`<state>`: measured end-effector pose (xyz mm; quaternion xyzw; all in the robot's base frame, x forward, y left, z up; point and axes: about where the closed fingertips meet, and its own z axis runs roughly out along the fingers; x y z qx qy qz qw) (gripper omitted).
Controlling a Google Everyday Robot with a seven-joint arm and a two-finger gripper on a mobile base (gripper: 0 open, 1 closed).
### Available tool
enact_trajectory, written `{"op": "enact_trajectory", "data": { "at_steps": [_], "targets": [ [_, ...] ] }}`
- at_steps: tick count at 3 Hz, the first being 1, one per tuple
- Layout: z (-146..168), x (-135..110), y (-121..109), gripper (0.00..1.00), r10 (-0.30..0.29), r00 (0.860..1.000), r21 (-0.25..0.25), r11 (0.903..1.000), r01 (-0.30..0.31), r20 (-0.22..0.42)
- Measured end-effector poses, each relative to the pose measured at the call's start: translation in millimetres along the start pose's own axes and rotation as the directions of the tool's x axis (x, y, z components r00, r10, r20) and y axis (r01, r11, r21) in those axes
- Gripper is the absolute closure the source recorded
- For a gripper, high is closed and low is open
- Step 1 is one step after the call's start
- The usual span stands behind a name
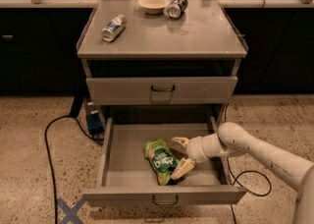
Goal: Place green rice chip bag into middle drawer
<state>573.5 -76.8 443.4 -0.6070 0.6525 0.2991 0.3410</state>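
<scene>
The green rice chip bag (pixel 159 159) lies flat on the tray of the pulled-out middle drawer (pixel 105 165), near its front centre. My gripper (pixel 180 155) is inside the drawer, just to the right of the bag, reaching in from the right. Its pale fingers (pixel 183 168) are spread open, one beyond the bag's far right corner and one at its near right edge. The gripper holds nothing.
The drawer above (pixel 162 89) is shut. On the cabinet top lie a silver-blue can (pixel 114 27), a pale bowl (pixel 153 3) and a second can (pixel 175 7). A black cable (pixel 48 144) and a blue tape cross (pixel 68 210) are on the floor at left.
</scene>
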Motion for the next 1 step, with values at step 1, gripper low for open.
{"op": "enact_trajectory", "data": {
  "at_steps": [1],
  "targets": [
    [0.0, 0.0, 0.0, 0.0, 0.0, 1.0, 0.0, 1.0, 0.0, 0.0]
  ]
}}
